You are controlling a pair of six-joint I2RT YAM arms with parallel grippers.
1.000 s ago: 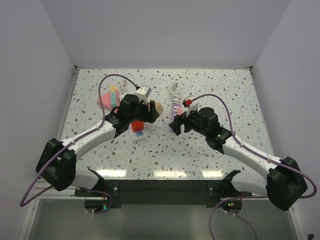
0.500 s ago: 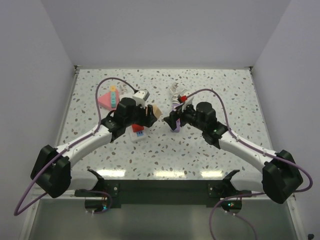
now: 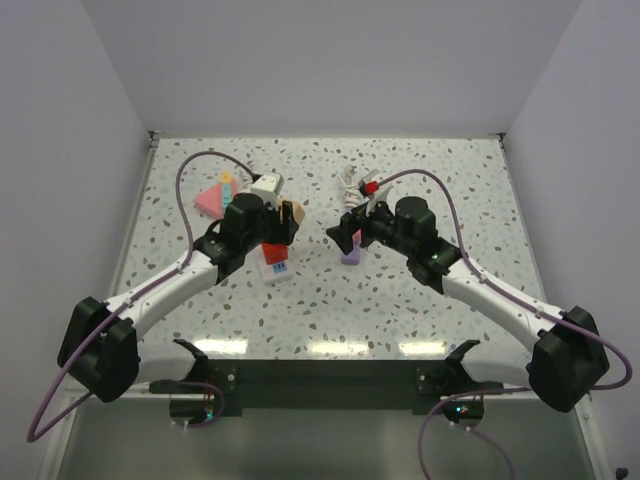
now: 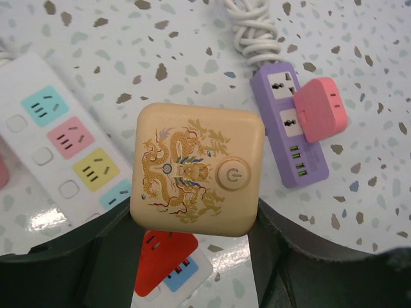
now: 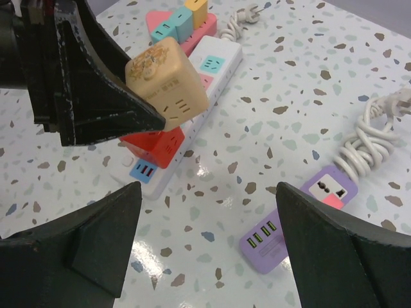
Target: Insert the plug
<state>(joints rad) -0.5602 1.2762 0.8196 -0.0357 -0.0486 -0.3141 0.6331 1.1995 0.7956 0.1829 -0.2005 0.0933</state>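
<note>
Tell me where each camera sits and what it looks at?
Top external: high behind, looking down on the speckled table; left arm, right arm show.
Left wrist: on the left gripper, looking down past its beige dragon-printed cube adapter.
Right wrist: on the open right gripper, facing that cube.
Both wrists see the purple power strip.

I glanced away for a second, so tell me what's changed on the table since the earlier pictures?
The left gripper, clamped on the beige cube adapter, carried it a little leftward. The right gripper, open and empty, edged forward and slightly left. The white strip and purple strip lie where they were.
</note>
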